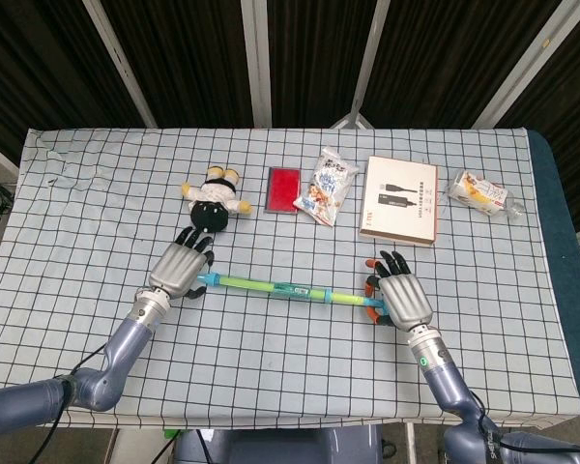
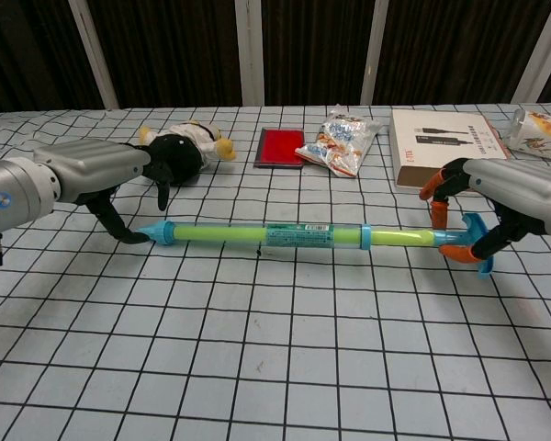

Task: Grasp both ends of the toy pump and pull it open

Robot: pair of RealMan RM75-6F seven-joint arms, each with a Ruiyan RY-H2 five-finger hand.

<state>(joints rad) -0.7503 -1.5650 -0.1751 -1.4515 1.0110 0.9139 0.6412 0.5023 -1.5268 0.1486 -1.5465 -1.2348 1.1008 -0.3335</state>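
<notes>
The toy pump [image 1: 285, 289] lies across the middle of the table, a green tube [image 2: 257, 235] with a blue nozzle at its left end and a blue T-handle at its right. My left hand [image 1: 181, 268] arches over the nozzle tip with its fingers apart. In the chest view, the left hand [image 2: 101, 175] has its thumb tip beside the nozzle and grips nothing. My right hand [image 1: 403, 300] curls around the T-handle. In the chest view, the right hand [image 2: 514, 197] has its fingers behind the thin rod and its thumb in front of the handle.
Along the far side lie a plush toy [image 1: 213, 200], a red flat case [image 1: 283, 188], a snack bag [image 1: 326, 186], a white cable box [image 1: 399, 200] and a small packet [image 1: 480, 191]. The plush toy sits just behind my left hand.
</notes>
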